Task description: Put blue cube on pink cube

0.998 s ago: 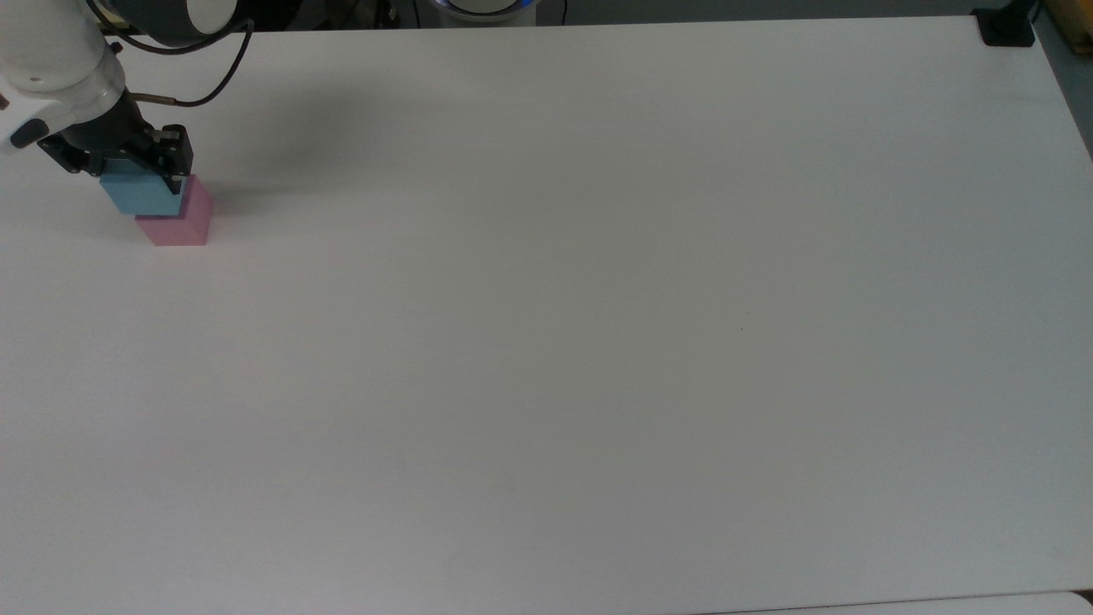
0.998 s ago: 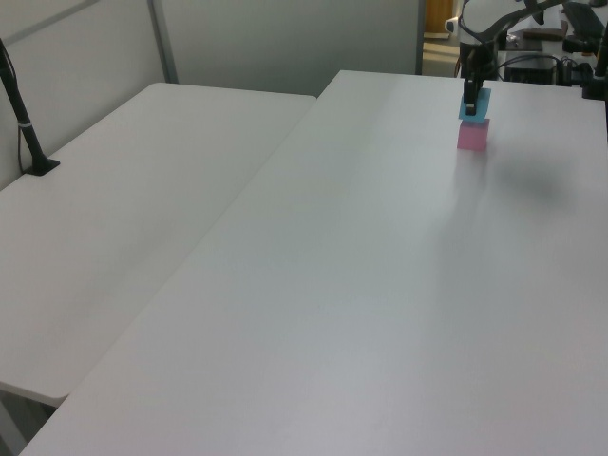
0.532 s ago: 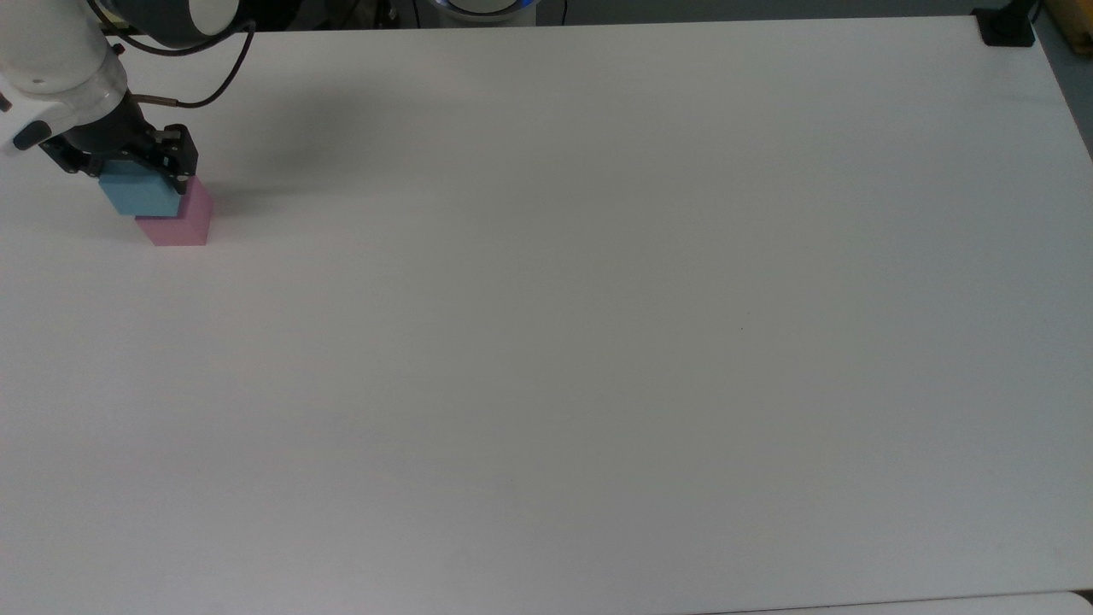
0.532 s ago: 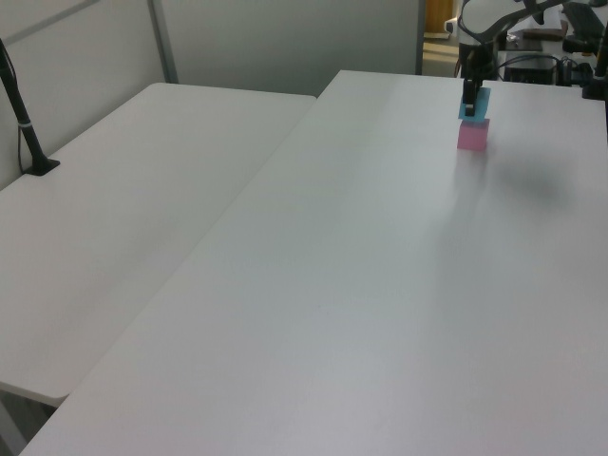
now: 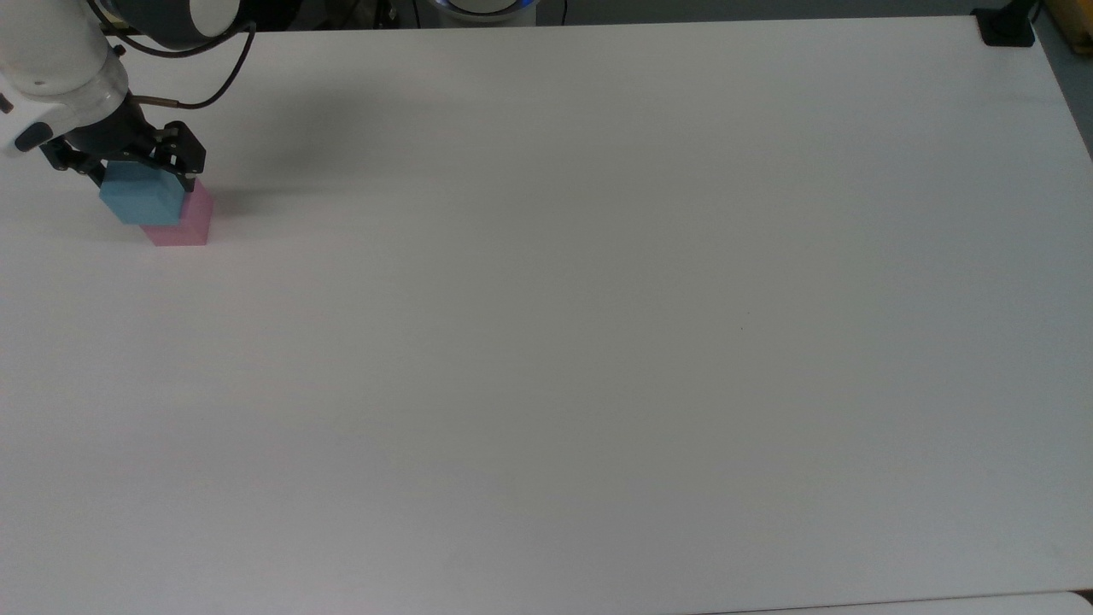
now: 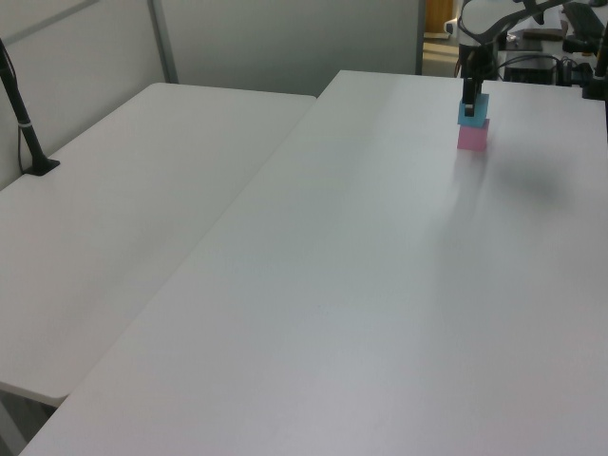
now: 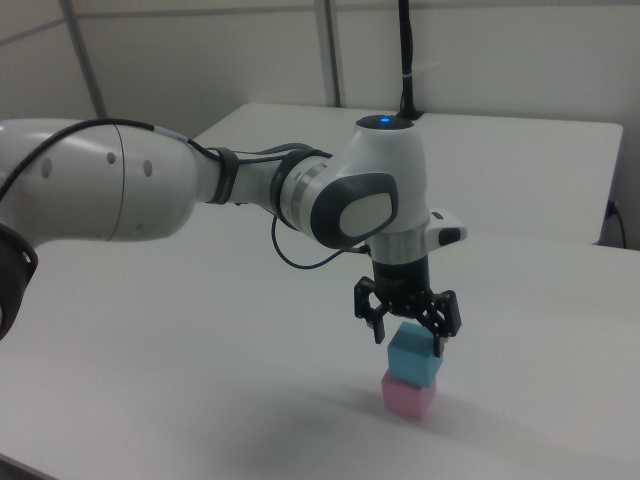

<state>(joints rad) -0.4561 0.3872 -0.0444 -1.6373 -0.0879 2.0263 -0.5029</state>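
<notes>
Near the far-left corner of the plain white table (image 5: 598, 342), as the top view shows it, my black two-finger claw (image 5: 137, 166) hung just above the small matte light-blue cube (image 5: 141, 201). My fingers were spread apart to either side of that cube's upper edge and gripped nothing. The blue cube sat on top of the small matte pastel-pink cube (image 5: 184, 226), turned a little so its corners did not line up with those beneath. In the right view, the blue cube (image 7: 414, 355) rested flat on the pink cube (image 7: 407, 394), with my claw (image 7: 408, 322) open above it.
</notes>
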